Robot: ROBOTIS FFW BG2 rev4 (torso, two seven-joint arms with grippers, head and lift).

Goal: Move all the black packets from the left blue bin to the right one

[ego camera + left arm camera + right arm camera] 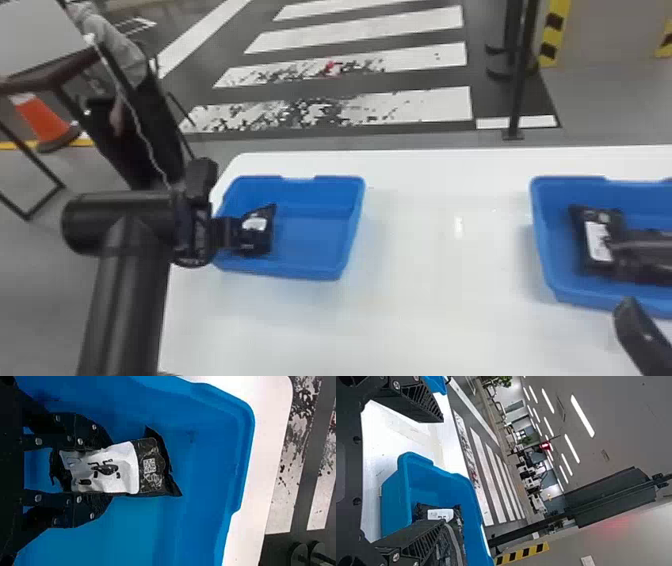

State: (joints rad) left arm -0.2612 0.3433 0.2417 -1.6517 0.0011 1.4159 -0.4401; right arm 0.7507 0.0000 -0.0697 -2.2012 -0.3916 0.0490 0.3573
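In the head view, my left gripper (229, 233) reaches into the left blue bin (315, 274) from its left side, closing on a black packet (262, 239) with a white label. The left wrist view shows this packet (107, 469) between the fingers of my left gripper (105, 471). My right gripper (642, 335) is at the head view's lower right, by the near side of the right blue bin (542, 240); the right wrist view has the right gripper (442, 471) open. Black packets (590, 245) lie inside the right bin.
Both bins stand on a white table (440, 300), with a wide stretch of tabletop between them. A black post (517, 85) rises beyond the table's far edge. A traffic cone (40, 120) stands on the floor at the far left.
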